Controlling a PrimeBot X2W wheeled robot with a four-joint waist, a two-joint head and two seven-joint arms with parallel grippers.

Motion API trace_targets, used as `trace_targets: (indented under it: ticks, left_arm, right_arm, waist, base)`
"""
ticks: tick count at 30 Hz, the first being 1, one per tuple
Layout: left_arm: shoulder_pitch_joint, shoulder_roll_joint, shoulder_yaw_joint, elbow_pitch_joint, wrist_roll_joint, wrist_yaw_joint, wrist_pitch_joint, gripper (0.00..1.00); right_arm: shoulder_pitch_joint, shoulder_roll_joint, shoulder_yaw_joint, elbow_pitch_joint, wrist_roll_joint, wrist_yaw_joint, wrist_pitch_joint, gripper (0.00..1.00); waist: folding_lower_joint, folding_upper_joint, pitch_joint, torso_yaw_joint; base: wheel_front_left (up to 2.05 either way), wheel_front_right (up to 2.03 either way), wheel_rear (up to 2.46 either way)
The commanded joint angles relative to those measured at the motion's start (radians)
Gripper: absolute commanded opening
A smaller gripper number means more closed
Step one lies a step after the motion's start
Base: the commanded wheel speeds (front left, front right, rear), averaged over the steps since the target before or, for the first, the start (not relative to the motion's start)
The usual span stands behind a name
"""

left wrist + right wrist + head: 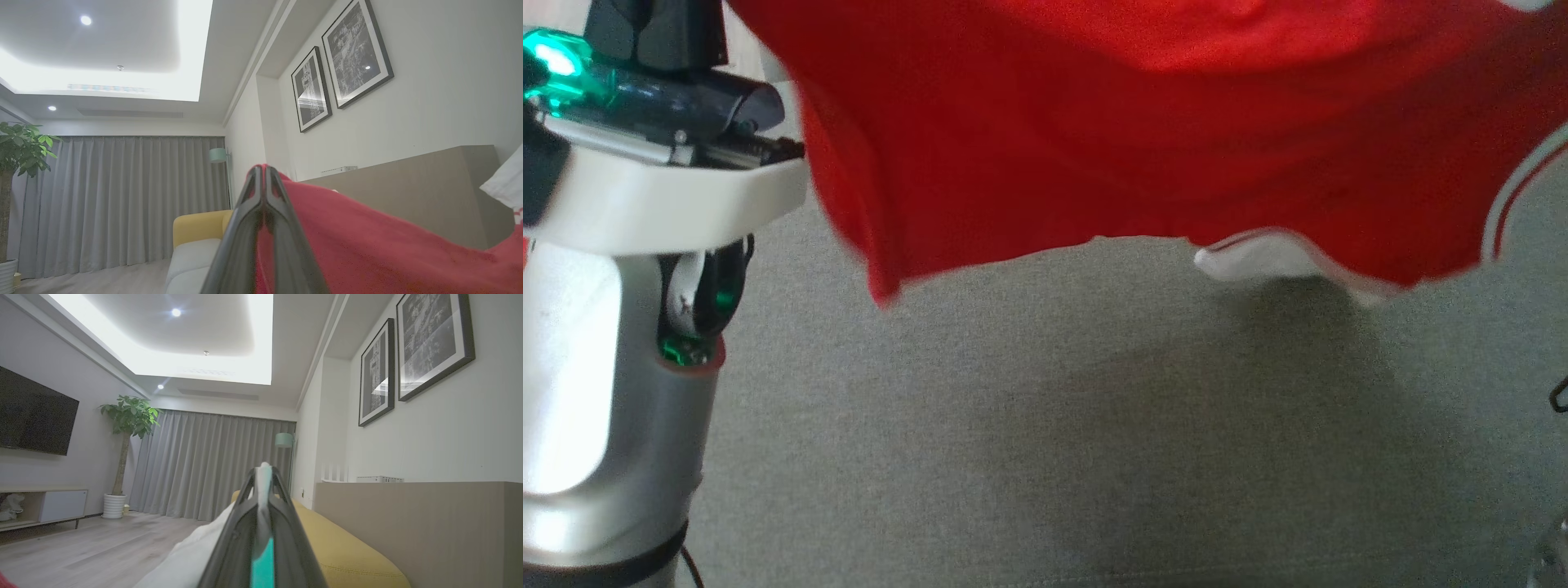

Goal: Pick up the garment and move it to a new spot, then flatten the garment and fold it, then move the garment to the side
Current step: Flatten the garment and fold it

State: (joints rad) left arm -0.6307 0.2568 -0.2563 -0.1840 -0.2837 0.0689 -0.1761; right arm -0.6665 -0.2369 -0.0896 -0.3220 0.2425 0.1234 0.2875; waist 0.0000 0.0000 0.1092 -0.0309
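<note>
The garment [1160, 139] hangs in the air, stretched across the top of the head view over a grey surface [1045, 425]. Its shadow falls on that surface, and the lower edge seems to hang free of it. It is red with a white trim [1258, 253] near the right side.

The left tool [263, 171] is pressed together on a fold of red cloth, which drapes away from the fingers to the right in the left wrist view. The right tool [264, 470] is pinched on a thin white strip, most likely the trim, and more pale cloth hangs beside its fingers.

The garment looks light, soft and quite limp. It sags between the two holds and its loose edge ripples, so it will keep no shape of its own. The knit looks smooth, so a thin pinch on the trim could slip under a hard pull. It is best held at two edge points well apart, as it is now, so the cloth stays spread for laying flat.

The left arm [645, 196] stands just beside the garment's left edge, and the cloth could catch on it if swung that way. Farther off are a tan panel [429, 188] with a pillow [506, 179] by it, and a sofa [200, 228], curtain [122, 196], plant [128, 416] and framed pictures [355, 53]. None of these is near the cloth. The spread garment hides part of the surface from the head view, which makes it harder to judge where to put it down.
</note>
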Motion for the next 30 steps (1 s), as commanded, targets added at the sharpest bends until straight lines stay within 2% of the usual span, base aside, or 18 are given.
trace_targets:
  ticks: [1, 9, 14, 21, 29, 30]
  left_arm:
    - [-0.054, 0.037, 0.04, -0.022, -0.01, -0.003, 0.012, 0.0]
    - [-0.063, 0.031, 0.037, 0.035, -0.038, -0.007, 0.028, 0.0]
    - [-0.101, 0.026, 0.038, 0.103, -0.056, -0.018, 0.025, 0.0]
    - [-0.338, -0.006, 0.031, 0.381, -0.076, -0.068, -0.016, 0.0]
    - [-0.587, -0.038, 0.053, 0.719, -0.08, -0.108, -0.076, 0.0]
    - [-0.587, -0.038, 0.053, 0.719, -0.08, -0.108, -0.076, 0.0]
  right_arm:
    - [-0.034, -0.009, 0.021, -0.025, 0.013, 0.007, 0.016, 0.0]
    - [-0.042, 0.004, 0.042, 0.033, 0.033, 0.007, 0.037, 0.0]
    - [-0.09, 0.002, 0.058, 0.124, 0.062, 0.007, 0.014, 0.0]
    - [-0.371, -0.002, 0.127, 0.439, 0.094, 0.007, -0.095, 0.0]
    - [-0.691, 0.068, 0.199, 0.826, 0.127, 0.007, -0.336, 0.0]
    - [-0.691, 0.068, 0.199, 0.826, 0.127, 0.007, -0.336, 0.0]
  waist:
    - [0.0, 0.0, -0.004, 0.0]
    - [0.0, 0.0, 0.009, -0.003]
    - [0.0, 0.0, 0.048, -0.002]
    - [0.0, 0.0, 0.148, 0.009]
    - [0.0, 0.0, 0.199, 0.01]
    - [0.0, 0.0, 0.199, 0.01]
  base:
    - [0.0, 0.0, 0.0]
    - [0.0, 0.0, 0.0]
    - [0.0, 0.0, 0.0]
    - [0.0, 0.0, 0.0]
    - [0.0, 0.0, 0.0]
    - [0.0, 0.0, 0.0]
